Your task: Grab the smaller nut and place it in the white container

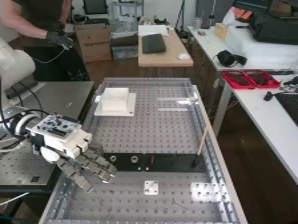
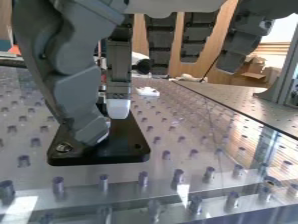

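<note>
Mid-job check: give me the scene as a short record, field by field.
robot hand: low beside the black bar, at its left end in the high view
black bar: flat across the perforated bench
larger nut: standing on the bar
smaller nut: on the bar, beside the larger nut
white container: beyond the bar, toward the far end
</note>
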